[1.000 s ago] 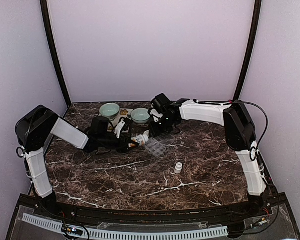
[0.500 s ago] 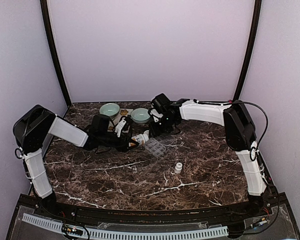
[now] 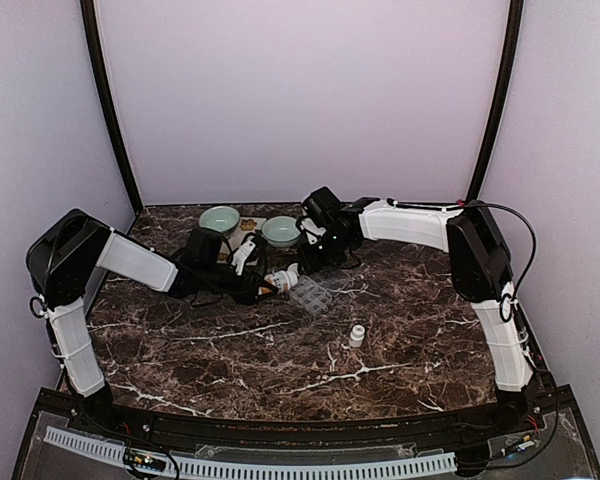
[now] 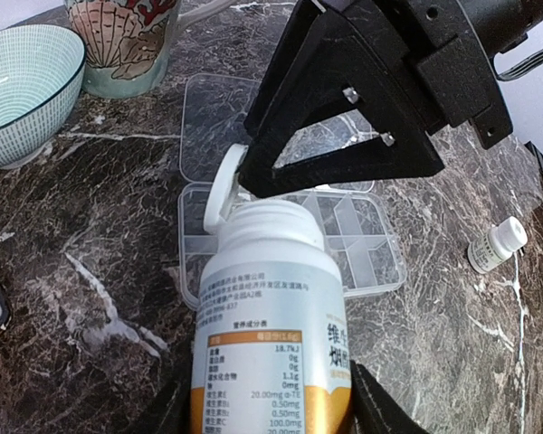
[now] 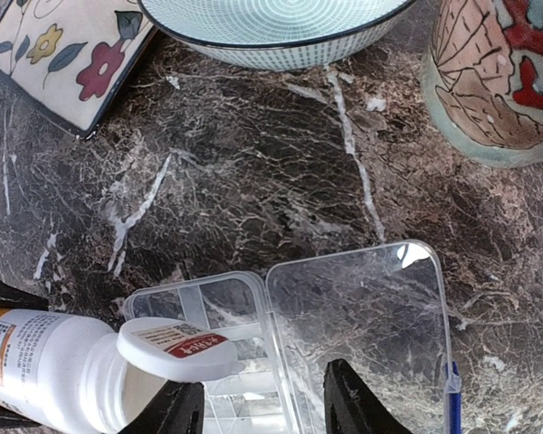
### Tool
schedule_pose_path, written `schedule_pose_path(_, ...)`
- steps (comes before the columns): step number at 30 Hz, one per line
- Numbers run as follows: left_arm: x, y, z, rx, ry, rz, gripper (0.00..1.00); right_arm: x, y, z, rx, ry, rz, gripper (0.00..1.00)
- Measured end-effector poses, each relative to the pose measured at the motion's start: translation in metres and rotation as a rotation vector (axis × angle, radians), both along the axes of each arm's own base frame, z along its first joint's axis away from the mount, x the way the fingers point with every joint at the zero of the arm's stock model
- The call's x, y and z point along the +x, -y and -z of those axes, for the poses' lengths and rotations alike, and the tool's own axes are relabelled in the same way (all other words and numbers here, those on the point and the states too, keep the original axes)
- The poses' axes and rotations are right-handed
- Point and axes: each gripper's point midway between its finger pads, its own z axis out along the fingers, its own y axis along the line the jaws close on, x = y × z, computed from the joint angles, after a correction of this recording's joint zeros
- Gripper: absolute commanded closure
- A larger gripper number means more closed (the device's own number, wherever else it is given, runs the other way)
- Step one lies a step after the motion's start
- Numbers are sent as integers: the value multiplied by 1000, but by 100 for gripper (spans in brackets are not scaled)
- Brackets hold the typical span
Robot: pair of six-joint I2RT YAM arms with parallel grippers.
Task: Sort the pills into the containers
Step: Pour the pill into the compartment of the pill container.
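The left gripper point(image 4: 270, 391) clamps a white bottle point(image 4: 267, 298), tipped mouth-first over the clear box point(image 4: 366, 240), which lies lid-open near the middle of the counter point(image 3: 230, 350). The right gripper point(image 5: 264, 394) hovers above the box, jaws spread.

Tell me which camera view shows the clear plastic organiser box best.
The left wrist view: the clear plastic organiser box shows its compartments and open lid, though the white plastic bottle hides part. The right wrist view shows mostly the lid; the top external view shows it small.
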Motion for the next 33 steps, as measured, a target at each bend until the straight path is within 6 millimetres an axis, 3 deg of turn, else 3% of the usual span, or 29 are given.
schedule_pose_path(16, 2, -1, -10, 28, 19, 2, 100, -1, -2, -1, 10, -3, -6, 54)
schedule_pose_path(33, -1, -2, -7, 80, 18, 15, 100, 1, -4, -2, 19, 6, -6, 54)
